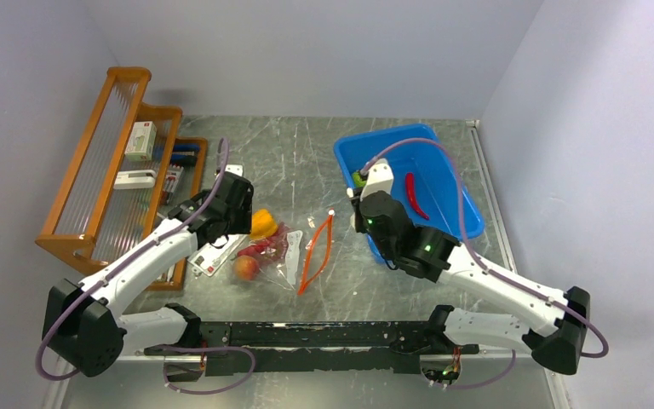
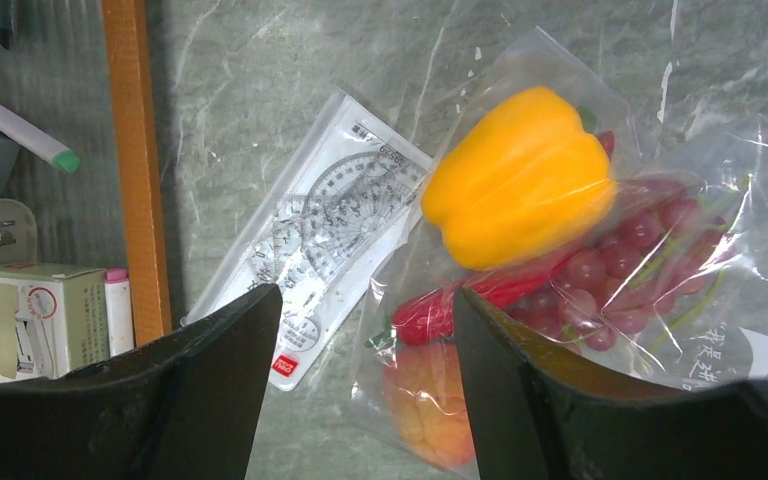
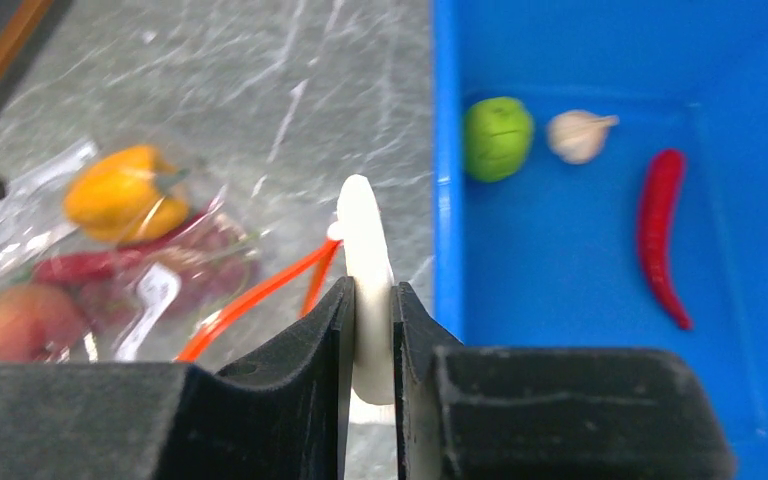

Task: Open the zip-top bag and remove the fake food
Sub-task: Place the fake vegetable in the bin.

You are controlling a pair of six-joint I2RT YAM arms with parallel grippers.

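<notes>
- Left gripper (image 2: pixel 365 300): fingers spread wide with nothing between them, poised over the table (image 2: pixel 260 80) at the bag's near-left corner.
- Zip-top bag (image 2: pixel 560 55): clear crinkly pouch lying flat, ahead and to the right of the left gripper, between the two grippers. Its zip strip (image 1: pixel 315 256) (orange-red) runs along the side toward the right gripper, and its two halves stand parted.
- Contents under the film:
  - bell pepper (image 2: pixel 520 180), orange-yellow, just ahead of the left gripper's right finger
  - grapes (image 2: pixel 630 260), to the right of the pepper and touching it
  - red chilli (image 2: pixel 460 300), below the pepper, its stem end pointing into the gap between the fingers
  - peach (image 2: pixel 430 400), nearest, close against the right finger's inner face
  - white label (image 2: pixel 730 350), at the far right
- Right gripper (image 3: pixel 370 300): fingers pinched narrow on the white piece (image 3: pixel 363 250), which stands upright above the fingertips.
- Blue bin (image 3: pixel 560 290): ahead and to the right of the right gripper. Its left wall rises just to the right of the held piece, between that piece and the bin floor.
- In the bin: lime (image 3: pixel 497 137) and garlic bulb (image 3: pixel 577 135) side by side at the far end, and a second red chilli (image 3: pixel 660 235) apart to their right.
- Protractor packet (image 2: pixel 330 230): flat and transparent, ahead of the left gripper's left finger. Its right corner meets the bag's edge.
- Wooden rack (image 2: pixel 138 160): to the left of the left gripper, holding small boxes and pens. Its rail runs beside the packet.
</notes>
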